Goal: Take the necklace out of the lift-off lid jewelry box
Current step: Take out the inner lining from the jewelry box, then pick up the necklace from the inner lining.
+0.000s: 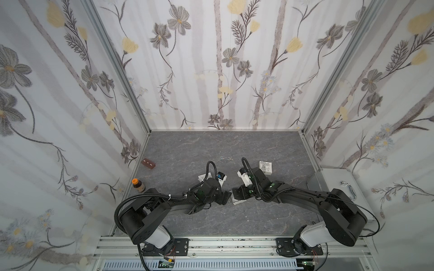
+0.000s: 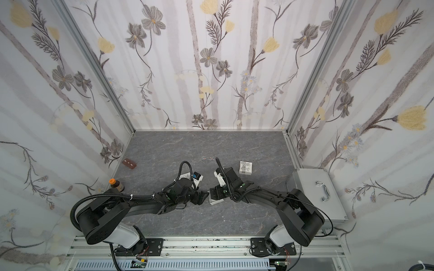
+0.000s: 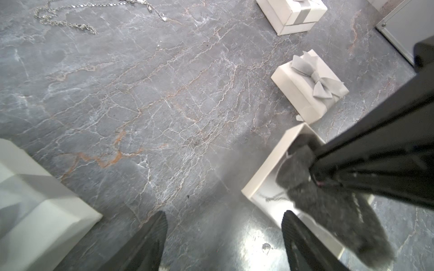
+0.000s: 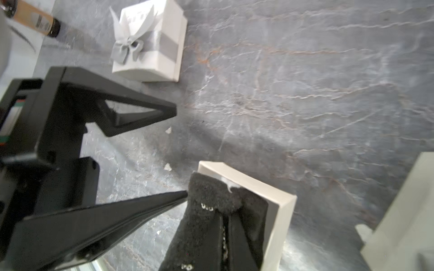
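Grey marble worktop, seen from above & from both wrists. Far L: bottle w/ orange cap, by the wall. L gripper: jaws released, nothing between them, just beside the open white box at centre. R gripper: jaws clenched on a black fuzzy pad, tilted up, partly out of the box. The necklace glints on that pad, some links between the jaws. A loose chain lies on the worktop further back. R of centre: closed bowed box; far R, metal case.
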Motion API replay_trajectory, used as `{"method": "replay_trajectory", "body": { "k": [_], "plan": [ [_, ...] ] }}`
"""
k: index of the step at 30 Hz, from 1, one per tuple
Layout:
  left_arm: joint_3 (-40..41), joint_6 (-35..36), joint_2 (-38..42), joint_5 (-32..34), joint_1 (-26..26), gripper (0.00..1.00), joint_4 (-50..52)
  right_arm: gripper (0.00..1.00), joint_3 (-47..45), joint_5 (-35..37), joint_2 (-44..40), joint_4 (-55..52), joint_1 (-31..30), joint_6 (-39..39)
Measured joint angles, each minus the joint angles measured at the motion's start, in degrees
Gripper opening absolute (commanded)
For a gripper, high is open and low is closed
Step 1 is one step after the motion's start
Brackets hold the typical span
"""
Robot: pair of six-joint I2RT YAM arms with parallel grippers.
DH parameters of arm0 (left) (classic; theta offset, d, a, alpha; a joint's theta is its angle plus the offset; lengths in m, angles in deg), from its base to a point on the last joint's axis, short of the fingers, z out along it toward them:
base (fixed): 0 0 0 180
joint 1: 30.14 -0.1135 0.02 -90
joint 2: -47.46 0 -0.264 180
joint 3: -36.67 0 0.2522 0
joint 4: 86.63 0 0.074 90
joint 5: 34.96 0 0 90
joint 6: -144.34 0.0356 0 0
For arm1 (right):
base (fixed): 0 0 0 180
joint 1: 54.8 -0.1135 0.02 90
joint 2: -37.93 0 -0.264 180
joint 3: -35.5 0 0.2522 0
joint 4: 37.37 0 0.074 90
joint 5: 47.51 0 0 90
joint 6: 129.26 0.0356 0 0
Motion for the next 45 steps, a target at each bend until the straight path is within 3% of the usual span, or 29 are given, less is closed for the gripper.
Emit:
{"method": "replay_trajectory", "body": {
  "k": [10, 23, 27, 38, 41, 45],
  "plan": [
    [-0.1, -0.2, 7.4, -0.8, 0.0, 0.75, 1.8, 0.0, -2.7, -5.9, -4.6, 5.9, 2.2, 2.3],
    [2.1, 2.3, 21.1, -9.2, 0.0, 0.65, 3.2, 0.0, -1.0, -6.3, -13.0, 16.1, 3.8, 14.9],
    [0.9, 2.5, 21.2, -11.0, 0.1, 0.58, 2.9, 0.01, -0.2, -5.1, -13.6, 16.5, 3.4, 17.0],
    [-3.6, 2.6, 16.9, -13.8, 0.5, 0.57, 0.3, 0.01, 0.6, -3.7, -13.9, 17.6, 2.0, 20.6],
    [-4.0, 2.5, 16.8, -13.8, 0.6, 0.43, 0.2, 0.01, 0.9, -3.6, -13.9, 17.9, 1.9, 21.4],
    [-4.8, 2.5, 16.7, -14.0, 0.8, 0.44, 0.1, 0.01, 1.1, -3.0, -13.9, 18.1, 1.8, 21.8]
  ]
}}
